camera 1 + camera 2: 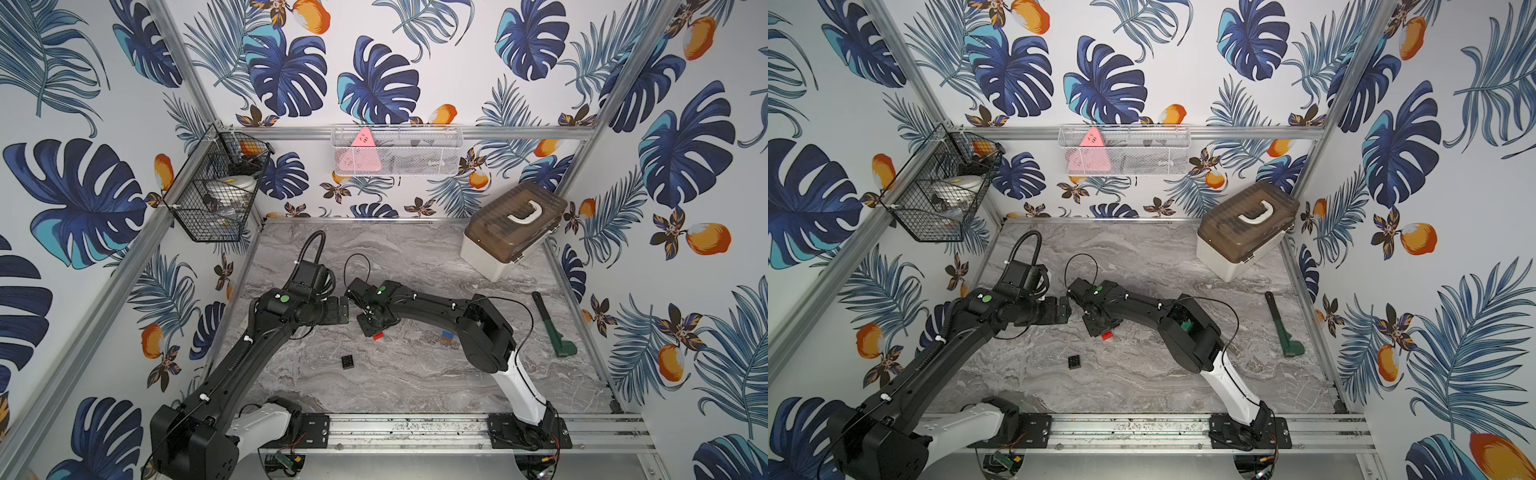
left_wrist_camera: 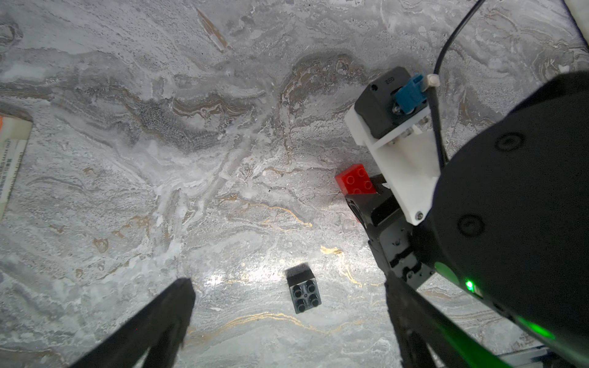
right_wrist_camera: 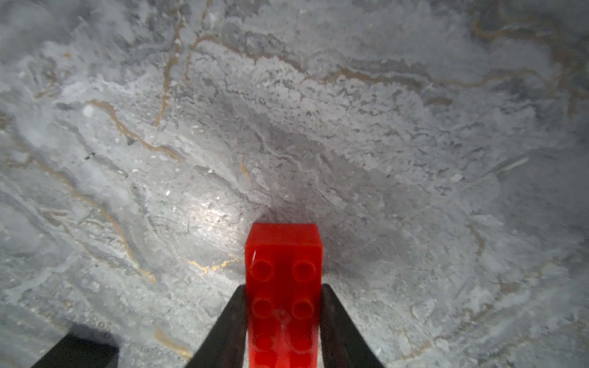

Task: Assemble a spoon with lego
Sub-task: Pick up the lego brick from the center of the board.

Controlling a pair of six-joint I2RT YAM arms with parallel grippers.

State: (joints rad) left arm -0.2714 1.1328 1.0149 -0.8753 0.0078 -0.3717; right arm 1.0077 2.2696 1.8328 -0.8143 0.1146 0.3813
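My right gripper (image 3: 283, 288) is shut on a long red lego brick (image 3: 283, 251), one finger against each long side, studs facing the wrist camera. In both top views the red brick (image 1: 377, 336) (image 1: 1107, 335) pokes out under that gripper, low over the marble table (image 1: 415, 374). A square black brick (image 1: 348, 362) (image 2: 303, 293) lies alone on the table, studs up. My left gripper (image 2: 289, 283) hangs open above it, holding nothing. A small blue and orange bit of lego (image 1: 448, 336) peeks out beside the right arm, mostly hidden. No assembled spoon shows.
A brown-lidded storage box (image 1: 513, 230) stands at the back right. A green-handled tool (image 1: 552, 328) lies along the right edge. A black wire basket (image 1: 216, 187) and a white mesh basket (image 1: 397, 151) hang on the walls. The two wrists are close together mid-table.
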